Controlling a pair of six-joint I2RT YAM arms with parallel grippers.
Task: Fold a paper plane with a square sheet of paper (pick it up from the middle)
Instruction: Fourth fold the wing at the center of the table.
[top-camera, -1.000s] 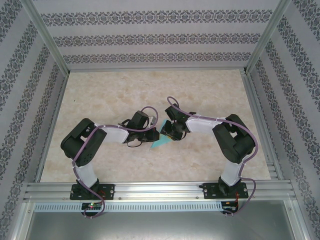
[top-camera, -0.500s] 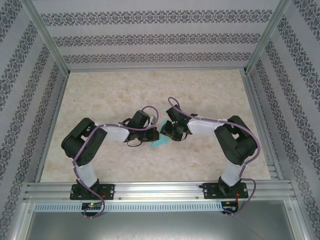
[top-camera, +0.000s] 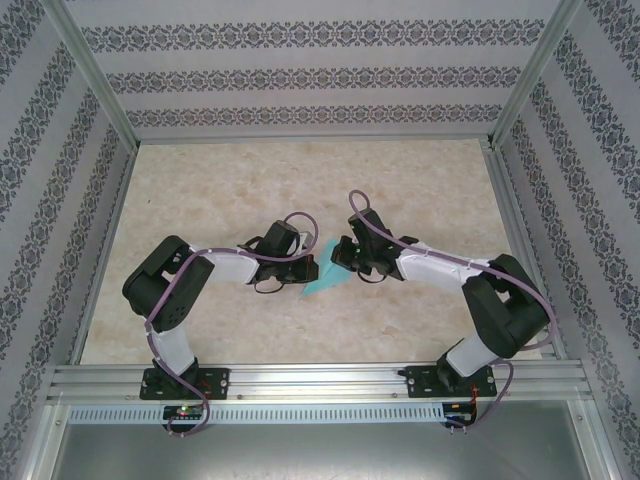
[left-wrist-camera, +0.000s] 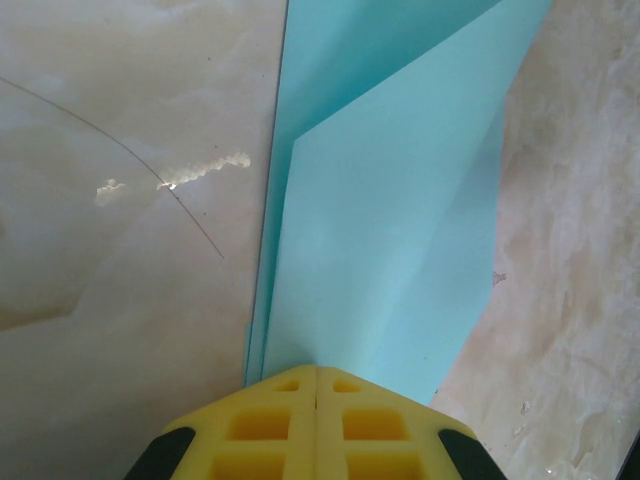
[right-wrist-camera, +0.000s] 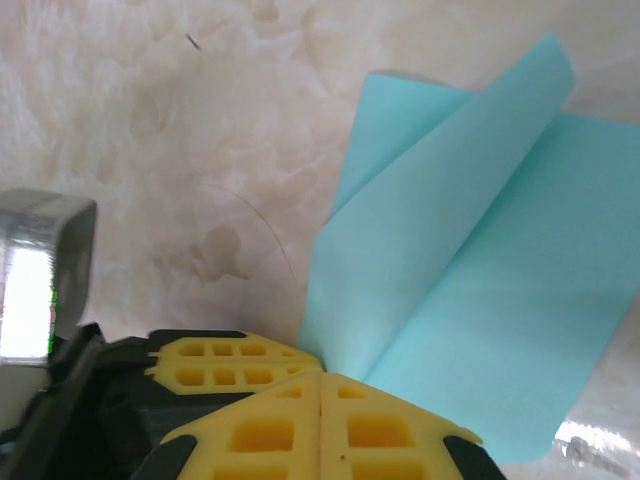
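The sheet of paper (top-camera: 322, 286) is turquoise and creased into a pointed shape with layered flaps, lying mid-table between both arms. In the left wrist view my left gripper (left-wrist-camera: 317, 368) is shut on the narrow end of the paper (left-wrist-camera: 400, 200), which fans away from the yellow pads over the marble. My right gripper (right-wrist-camera: 320, 376) is also shut, and the paper (right-wrist-camera: 480, 300) lies below its empty tips with one flap curling upward. The left gripper's yellow fingers (right-wrist-camera: 230, 360) sit right beside it. From above, the left gripper (top-camera: 308, 272) and right gripper (top-camera: 343, 258) meet nearly tip to tip over the paper.
The marble tabletop (top-camera: 300, 190) stretches far back behind the grippers. Aluminium rails (top-camera: 300, 378) border the near edge and sides, with patterned walls (top-camera: 300, 75) all round. A shiny metal part (right-wrist-camera: 40, 270) shows at the left of the right wrist view.
The right gripper has closed from partly open to shut. The right arm's elbow swung out to the right and its gripper shifted slightly right and back. The left arm stayed put.
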